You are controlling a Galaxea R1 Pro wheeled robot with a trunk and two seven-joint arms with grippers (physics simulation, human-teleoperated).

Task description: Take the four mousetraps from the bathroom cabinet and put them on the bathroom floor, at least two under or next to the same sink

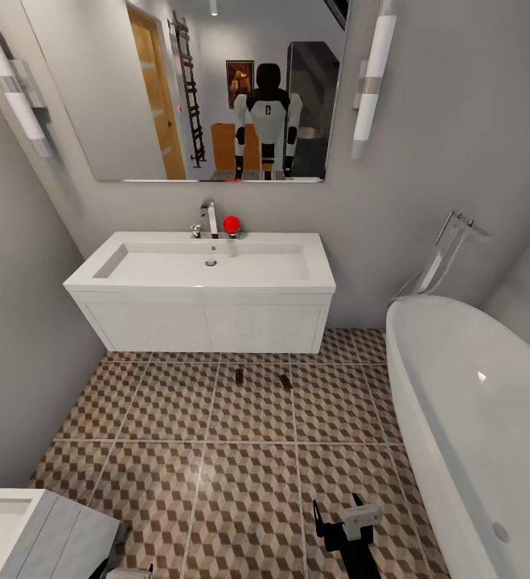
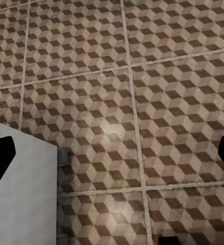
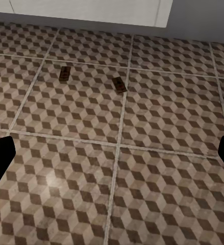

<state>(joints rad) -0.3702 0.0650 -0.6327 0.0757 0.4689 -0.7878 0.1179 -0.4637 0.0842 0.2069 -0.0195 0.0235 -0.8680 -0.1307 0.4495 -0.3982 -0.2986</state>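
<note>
Two mousetraps lie flat on the bathroom floor, near each other, just in front of the white vanity carrying the bathroom sink; the right wrist view shows both. The right hand hangs low over the tiles, fingers spread, holding nothing. The left hand is likewise released, above tiles beside a white unit. A bathtub stands to the right.
</note>
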